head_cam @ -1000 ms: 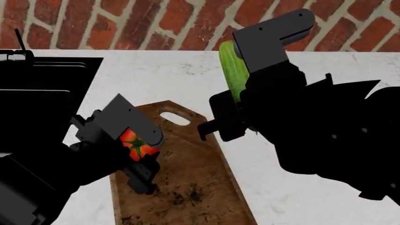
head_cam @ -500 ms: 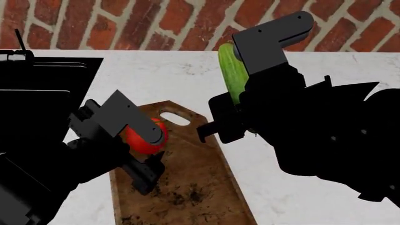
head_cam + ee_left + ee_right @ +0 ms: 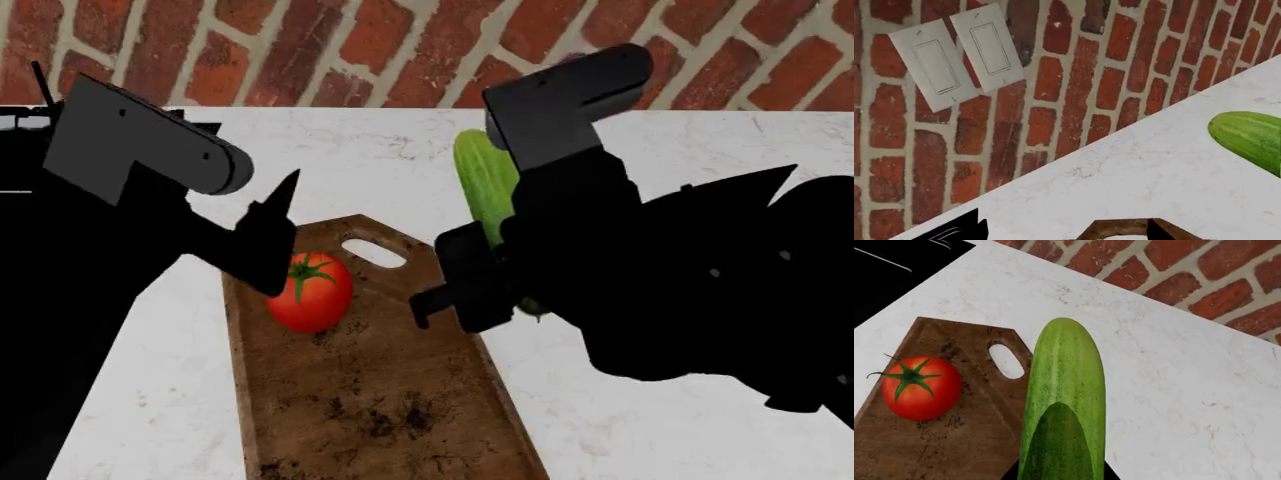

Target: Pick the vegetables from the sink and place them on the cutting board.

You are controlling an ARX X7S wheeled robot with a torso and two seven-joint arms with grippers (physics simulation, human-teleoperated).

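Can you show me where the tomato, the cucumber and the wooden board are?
tomato (image 3: 310, 295), head view, on its red middle.
cucumber (image 3: 1064, 375), right wrist view, on its green skin.
cutting board (image 3: 387, 385), head view, on bare wood below the tomato.

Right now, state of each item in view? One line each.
Tomato: resting on the board, free of both end effectors.
Cucumber: held off the counter by the right end effector, not yet on the board.
Board: flat on the counter, carrying only the tomato.
Left end effector: empty, raised beside the tomato; open or shut unclear.
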